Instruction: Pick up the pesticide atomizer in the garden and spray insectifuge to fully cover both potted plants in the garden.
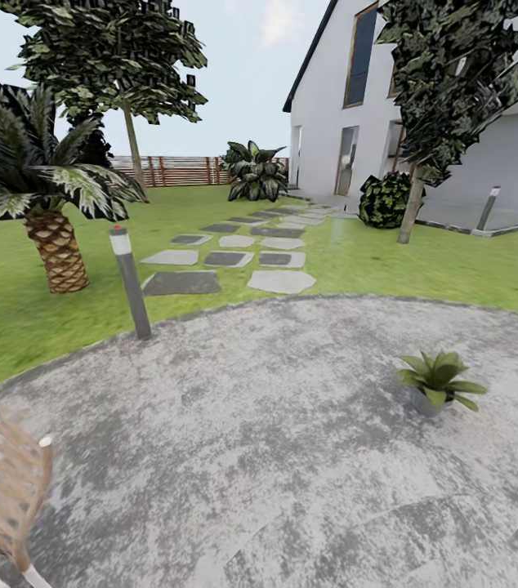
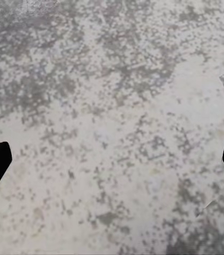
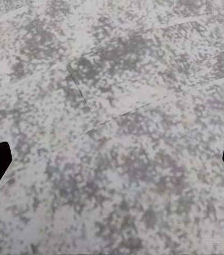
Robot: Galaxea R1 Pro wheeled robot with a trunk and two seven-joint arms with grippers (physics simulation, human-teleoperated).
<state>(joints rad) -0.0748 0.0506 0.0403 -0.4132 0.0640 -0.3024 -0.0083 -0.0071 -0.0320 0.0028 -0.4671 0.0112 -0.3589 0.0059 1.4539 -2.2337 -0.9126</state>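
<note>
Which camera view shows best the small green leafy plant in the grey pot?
The head view: the small green leafy plant in the grey pot stands whole on the mottled grey paved patio. Both wrist views look down on bare paving, without the plant.

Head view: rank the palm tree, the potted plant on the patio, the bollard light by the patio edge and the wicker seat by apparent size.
1. palm tree
2. wicker seat, cut off by the frame and nearest the camera, so unsure
3. bollard light
4. potted plant

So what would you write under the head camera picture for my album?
A small potted plant sits on the grey round patio, with a palm, stepping stones and a white house behind.
</note>
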